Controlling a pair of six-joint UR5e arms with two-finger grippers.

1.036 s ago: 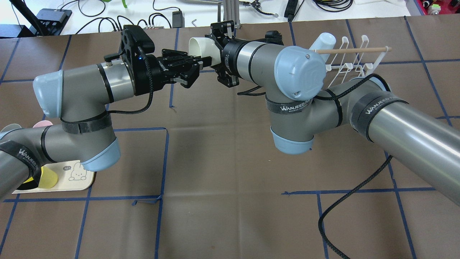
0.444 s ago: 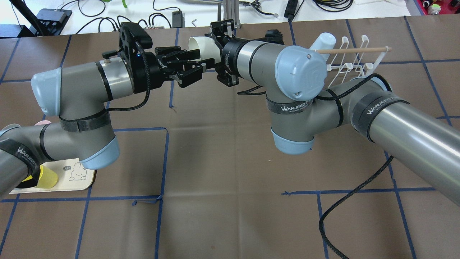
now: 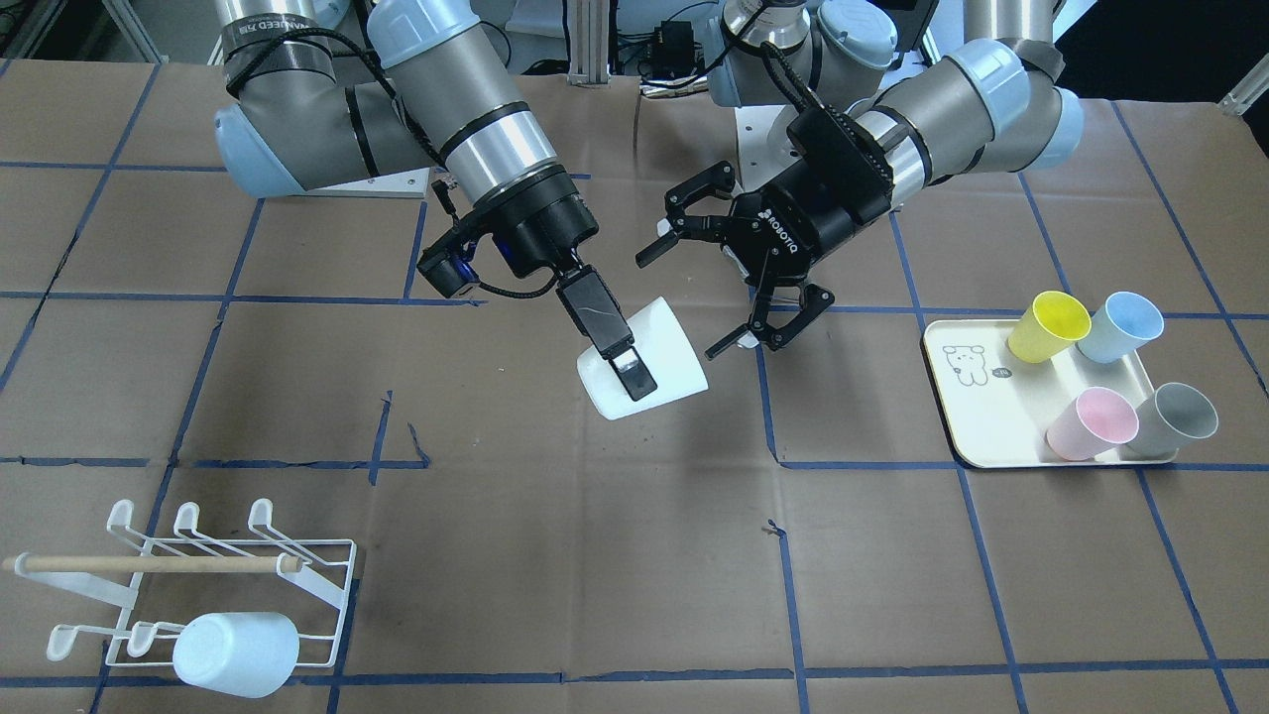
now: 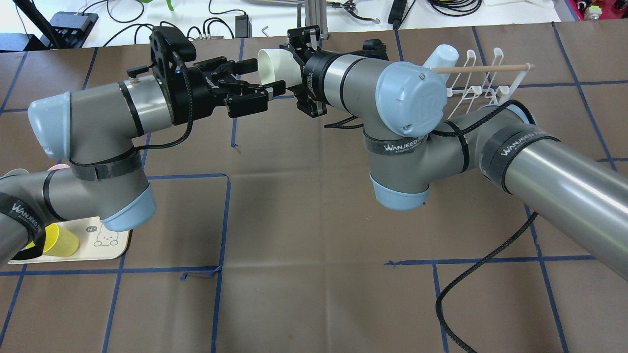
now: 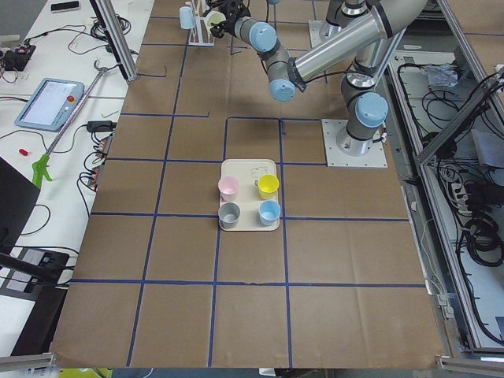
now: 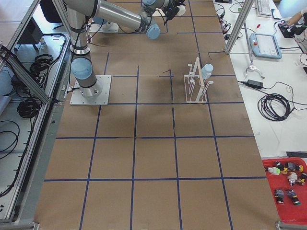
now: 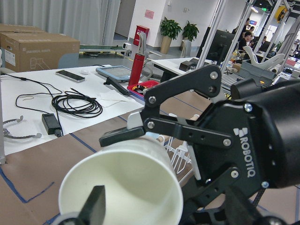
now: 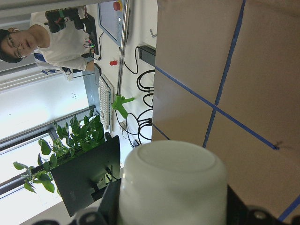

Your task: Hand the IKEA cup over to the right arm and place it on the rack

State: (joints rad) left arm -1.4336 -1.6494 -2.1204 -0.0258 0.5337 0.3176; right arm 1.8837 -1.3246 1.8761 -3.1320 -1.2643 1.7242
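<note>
The white IKEA cup (image 3: 654, 372) hangs above the table's middle, tilted, with my right gripper (image 3: 634, 382) shut across its body. One black finger (image 3: 617, 342) lies along its outer wall. From overhead the IKEA cup (image 4: 274, 66) pokes out past the right arm (image 4: 343, 81), mouth toward my left gripper (image 4: 265, 76). That left gripper (image 3: 682, 302) is open, its fingers spread wide just off the cup's mouth and touching nothing. The left wrist view looks into the cup's mouth (image 7: 122, 187). The white wire rack (image 3: 198, 585) stands on the table's right side and bears a pale blue cup (image 3: 236, 650).
A cream tray (image 3: 991, 416) on the left side holds yellow (image 3: 1049, 325), blue (image 3: 1120, 325), pink (image 3: 1091, 421) and grey (image 3: 1175, 416) cups. A black cable (image 4: 490, 264) trails from the right arm across the table. Blue tape lines grid the brown surface.
My left arm has shifted only slightly to the left with its gripper open, clear of the cup's mouth. The cup stays held in the right gripper, which has barely moved.
</note>
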